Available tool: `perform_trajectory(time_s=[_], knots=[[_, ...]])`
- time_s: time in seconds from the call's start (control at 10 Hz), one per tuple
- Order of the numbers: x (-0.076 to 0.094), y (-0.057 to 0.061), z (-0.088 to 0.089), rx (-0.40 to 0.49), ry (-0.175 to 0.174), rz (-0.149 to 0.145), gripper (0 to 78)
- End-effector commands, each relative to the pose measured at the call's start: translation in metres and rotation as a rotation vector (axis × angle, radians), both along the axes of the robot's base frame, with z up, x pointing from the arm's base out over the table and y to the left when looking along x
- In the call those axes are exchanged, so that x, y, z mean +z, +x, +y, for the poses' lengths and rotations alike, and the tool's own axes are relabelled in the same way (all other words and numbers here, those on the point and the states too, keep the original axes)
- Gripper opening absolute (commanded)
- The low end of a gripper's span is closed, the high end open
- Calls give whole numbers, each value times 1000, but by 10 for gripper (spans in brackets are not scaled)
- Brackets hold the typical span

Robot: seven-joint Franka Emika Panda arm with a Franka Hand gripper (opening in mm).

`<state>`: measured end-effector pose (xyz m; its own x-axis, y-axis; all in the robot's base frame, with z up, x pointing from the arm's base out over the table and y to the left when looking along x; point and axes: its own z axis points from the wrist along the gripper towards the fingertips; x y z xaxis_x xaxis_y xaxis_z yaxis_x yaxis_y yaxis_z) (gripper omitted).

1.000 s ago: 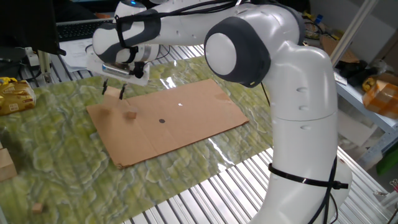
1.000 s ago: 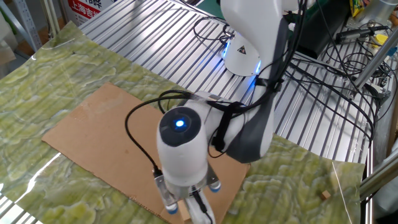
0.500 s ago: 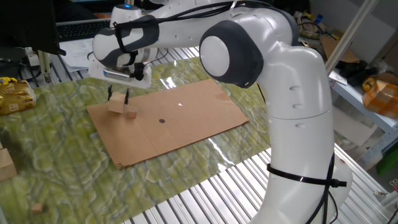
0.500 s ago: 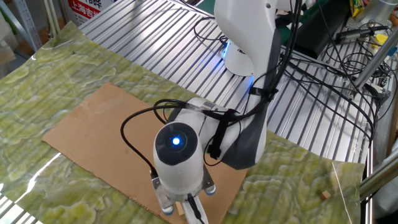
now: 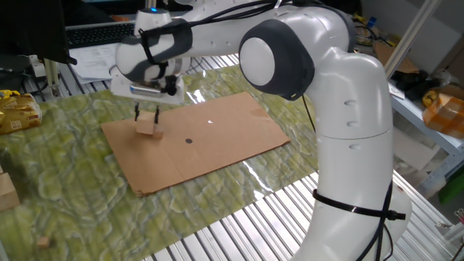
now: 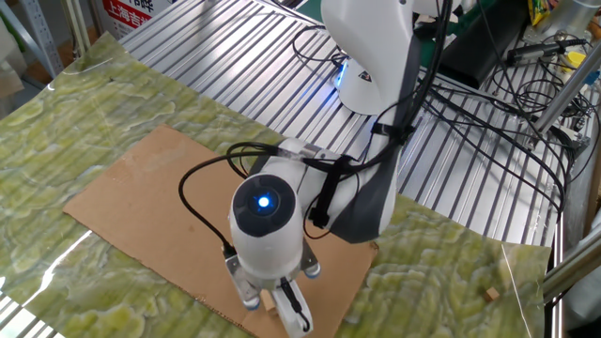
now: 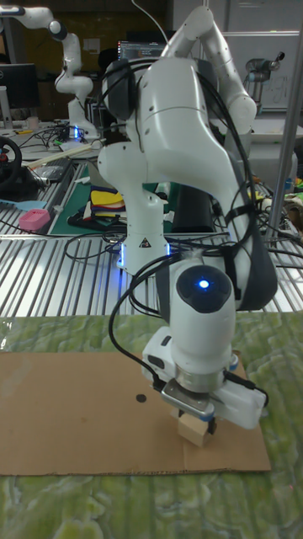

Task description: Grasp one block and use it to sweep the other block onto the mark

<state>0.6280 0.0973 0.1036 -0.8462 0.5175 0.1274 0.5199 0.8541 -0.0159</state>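
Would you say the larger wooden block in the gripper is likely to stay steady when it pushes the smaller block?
Probably. The larger block looks like solid, rigid wood, so it should not flex. Its flat faces sit between the gripper fingers, which suggests little twisting. Smooth wood may still slip slightly. The smaller block is only partly hidden now.

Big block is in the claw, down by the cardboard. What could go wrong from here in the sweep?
1. The claw grips the big block only near its top, so a sideways push may twist it loose.
2. I can make out the small block; it is partly hidden behind the big one. An off-centre push could send it past the mark.
3. Dragging low may shift the cardboard.
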Motion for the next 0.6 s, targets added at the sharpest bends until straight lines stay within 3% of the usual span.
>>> perform_trajectory(time_s=[0.1,0.2,0.6], knots=[[2,-4,-15,52,-27,-2,12],[4,-5,-17,73,-10,1,12],[0,-10,18,112,3,-5,12]])
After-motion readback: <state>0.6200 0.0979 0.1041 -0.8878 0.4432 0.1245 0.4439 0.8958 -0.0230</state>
